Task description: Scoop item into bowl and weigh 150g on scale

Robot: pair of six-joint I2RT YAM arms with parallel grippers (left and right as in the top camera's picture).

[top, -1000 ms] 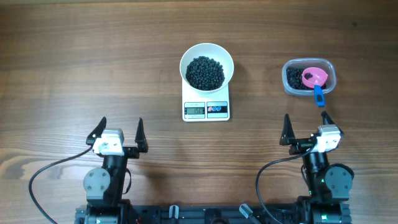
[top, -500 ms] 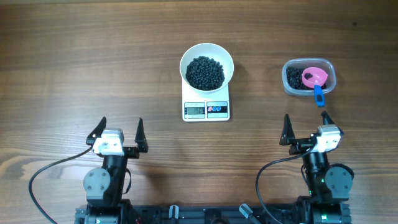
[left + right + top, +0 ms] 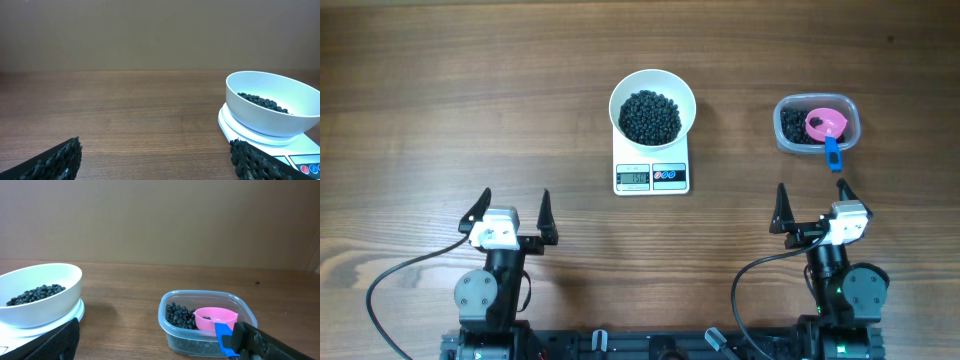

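Since nothing shifted across the last second, I logged no change: both arms sat parked at the near edge of the bench (image 3: 420, 100), left gripper (image 3: 514, 196) and right gripper (image 3: 811, 190) with jaws spread wide and empty. The bowl (image 3: 619, 92) sat on the scale (image 3: 652, 160) mid-bench, toward the far edge, with the item (image 3: 650, 117) heaped inside. More of it lay in the clear tub (image 3: 778, 122) toward the right edge, the pink scoop (image 3: 825, 123) resting in it, its handle close to the right gripper's fingertips. The display (image 3: 635, 178) was lit, but its digits were too small for me to confirm. My read: scooping looked finished, and only the reading check remained.
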